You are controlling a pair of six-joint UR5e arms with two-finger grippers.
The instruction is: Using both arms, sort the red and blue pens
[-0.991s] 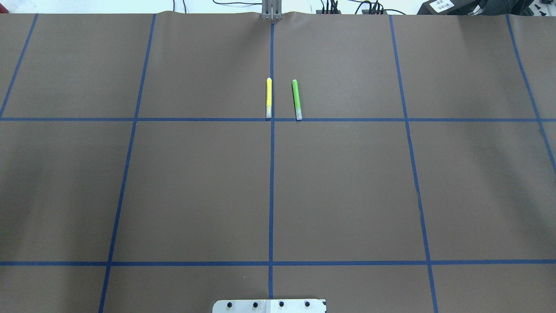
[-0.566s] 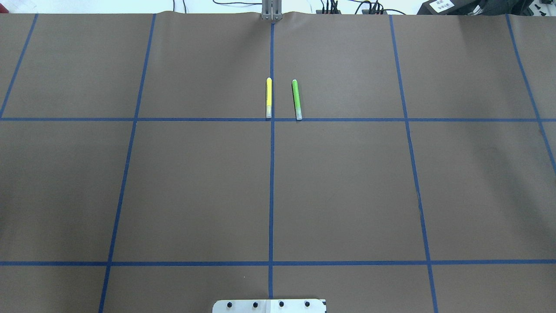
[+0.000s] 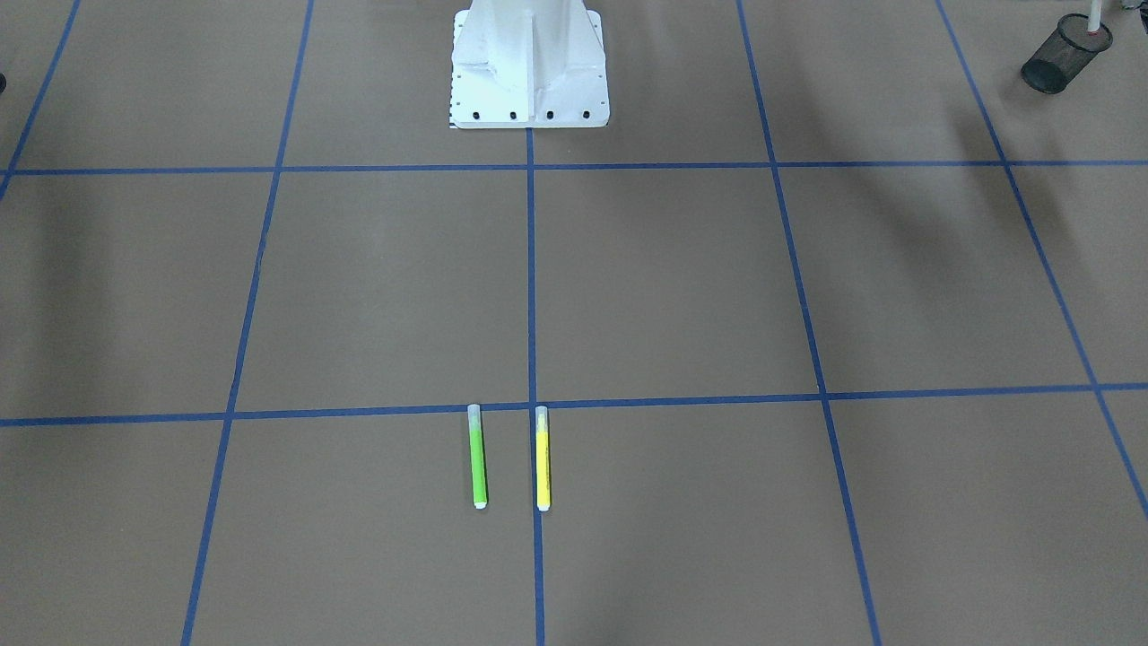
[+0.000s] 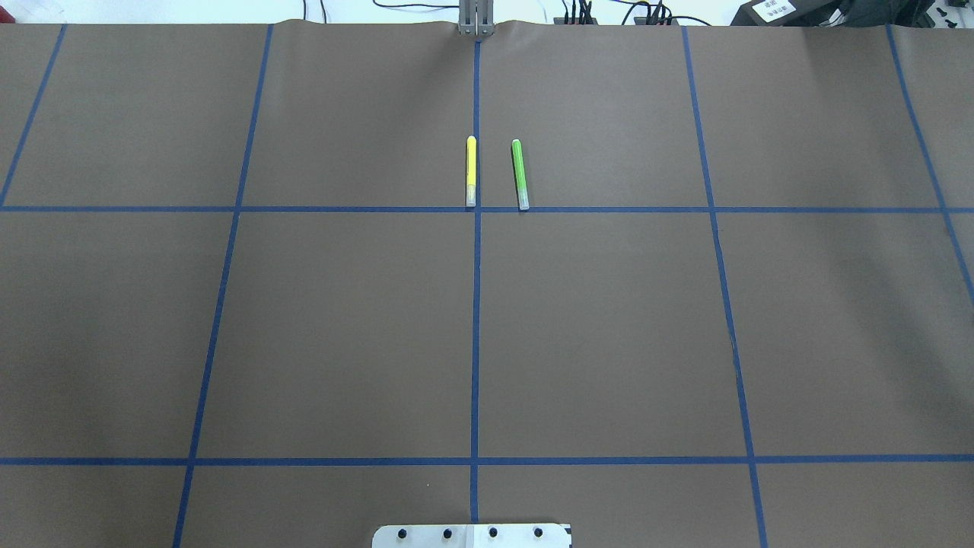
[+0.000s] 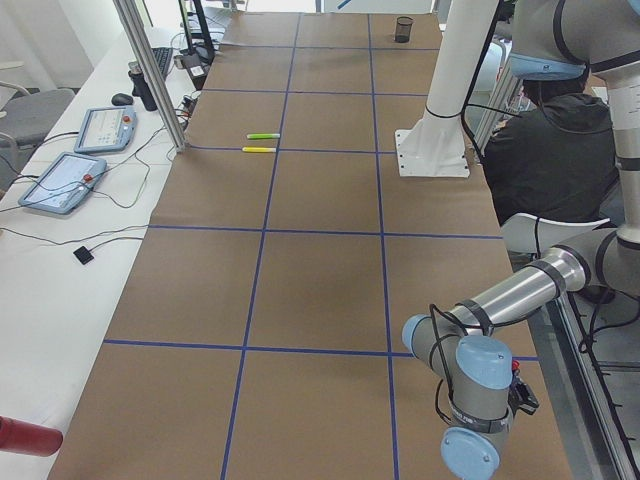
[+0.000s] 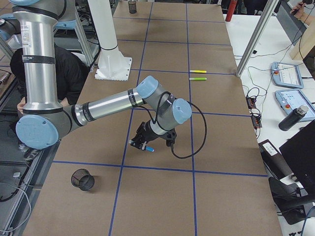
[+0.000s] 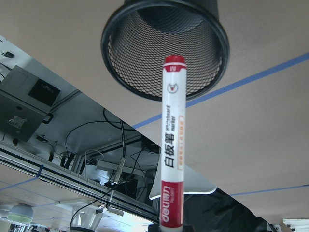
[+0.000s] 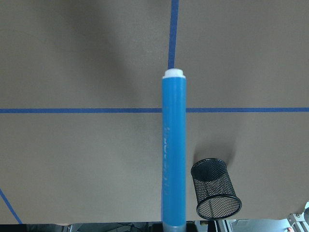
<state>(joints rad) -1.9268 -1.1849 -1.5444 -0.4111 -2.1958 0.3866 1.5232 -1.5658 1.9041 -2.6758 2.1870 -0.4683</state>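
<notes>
In the left wrist view the white-barrelled red marker (image 7: 173, 145) hangs in the air, its red end towards the mouth of a black mesh cup (image 7: 164, 43). My left gripper is shut on it; its fingers lie below that view's edge. The marker (image 3: 1093, 16) also shows just above this cup (image 3: 1063, 54). The left arm (image 5: 478, 385) is at the table's near corner. My right gripper (image 6: 144, 141) is shut on the blue pen (image 6: 148, 149) over the table. The blue pen (image 8: 174, 150) points forward, with a second mesh cup (image 8: 215, 189) beside it to the right.
A yellow pen (image 4: 471, 171) and a green pen (image 4: 520, 173) lie side by side at the far middle of the brown paper with blue tape lines. The white robot base (image 3: 529, 63) stands at the near edge. A person (image 5: 545, 150) sits behind it.
</notes>
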